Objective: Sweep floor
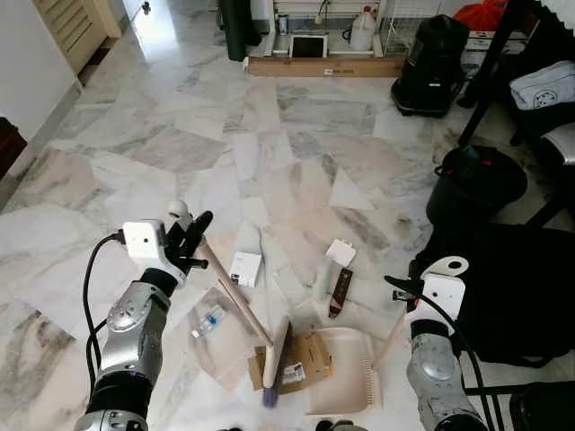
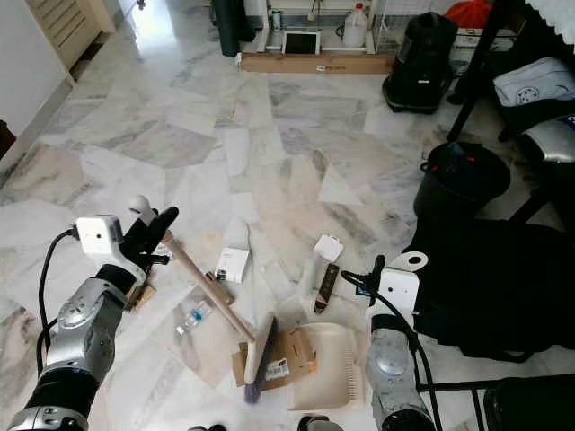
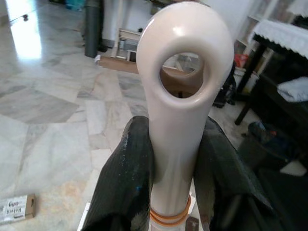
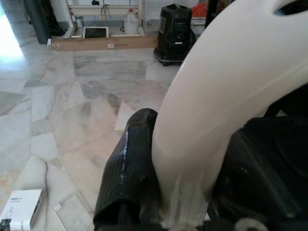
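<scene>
Nearest the robot's feet, a cream dustpan [image 1: 346, 373] lay flat on the marble floor [image 1: 296, 144], with a flattened brown cardboard piece [image 1: 301, 359] at its mouth and the head of the brush [image 1: 277, 352] resting on that cardboard. The left gripper [image 1: 190, 241] had its two black fingers [image 3: 126, 178] closed tight around the brush's pale handle, just below the hanging loop at its end. The right gripper [image 1: 402, 289] was clamped on the dustpan's cream handle, fingers pressed to both sides.

Litter lay close around the brush: a clear plastic bottle [image 1: 216, 328] beside the handle, a white box [image 1: 245, 268] just beyond it, a small white packet [image 1: 340, 252] and a dark brown wrapper [image 1: 340, 292] near the pan. To the right, a black bin [image 1: 474, 184] and black cloth-covered furniture [image 1: 517, 287] crowded the edge. Ahead the marble lay open up to a long cardboard box [image 1: 325, 66] by the far wall, with a black appliance [image 1: 433, 65] beside it.
</scene>
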